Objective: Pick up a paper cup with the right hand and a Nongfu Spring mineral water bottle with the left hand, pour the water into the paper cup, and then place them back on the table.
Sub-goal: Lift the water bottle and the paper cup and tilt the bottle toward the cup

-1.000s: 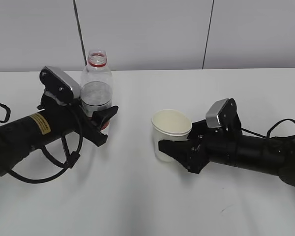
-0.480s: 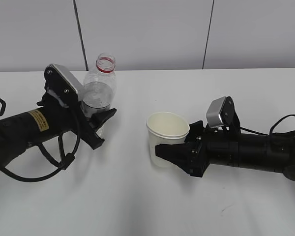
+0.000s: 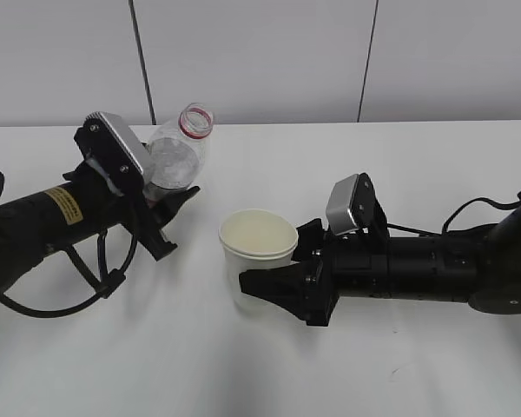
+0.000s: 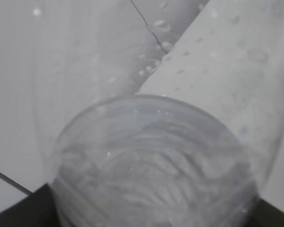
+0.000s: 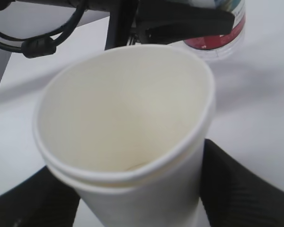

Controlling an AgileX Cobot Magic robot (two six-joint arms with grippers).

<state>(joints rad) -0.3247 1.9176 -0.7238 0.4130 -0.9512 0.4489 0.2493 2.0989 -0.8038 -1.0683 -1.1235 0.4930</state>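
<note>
My left gripper (image 3: pixel 168 207) is shut on the lower part of the Nongfu Spring mineral water bottle (image 3: pixel 175 158). The bottle is uncapped, with a red neck ring, and leans right, its mouth toward the paper cup (image 3: pixel 259 252). In the left wrist view the clear bottle (image 4: pixel 151 156) with rippled water fills the frame. My right gripper (image 3: pixel 273 287) is shut on the cream-white cup, held upright low over the table (image 3: pixel 260 373). In the right wrist view the empty cup (image 5: pixel 128 109) sits between my black fingers (image 5: pixel 236 182), and the bottle's red label (image 5: pixel 218 39) shows beyond it.
Black cables loop beside the left arm (image 3: pixel 78 287) and trail behind the right arm (image 3: pixel 469 213). A pale wall with dark seams (image 3: pixel 365 61) stands behind the table's far edge.
The left gripper has tilted the bottle further to the right. The right gripper has carried the cup leftward, closer to the bottle.
</note>
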